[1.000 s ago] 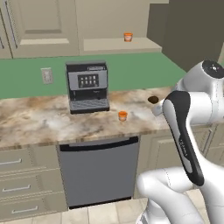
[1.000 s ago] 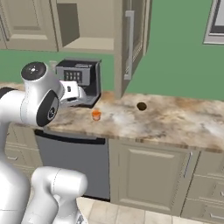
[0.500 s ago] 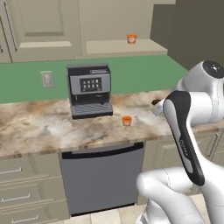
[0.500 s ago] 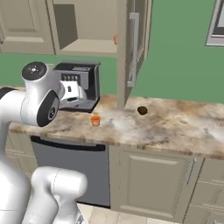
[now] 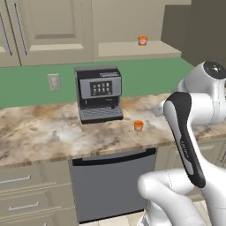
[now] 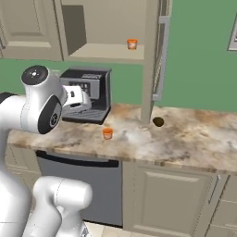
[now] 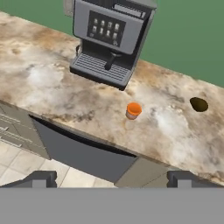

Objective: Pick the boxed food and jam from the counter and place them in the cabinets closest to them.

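Sideways drift of both base views since a moment ago is my base driving, not things moving. One jam (image 7: 133,110) jar stands loose on the counter (image 7: 39,83) before the coffee machine (image 7: 109,39); its twin (image 5: 142,40) sits on the cabinet shelf (image 5: 132,50). My jaws hang wide and empty, well above.

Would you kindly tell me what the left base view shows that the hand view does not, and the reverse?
Left base view alone: an orange jar on the open cabinet shelf. Hand view alone: a small dark brown object lying on the counter and the open pincer tips. Both: the coffee machine, the orange jam jar on the counter, and the dishwasher front.
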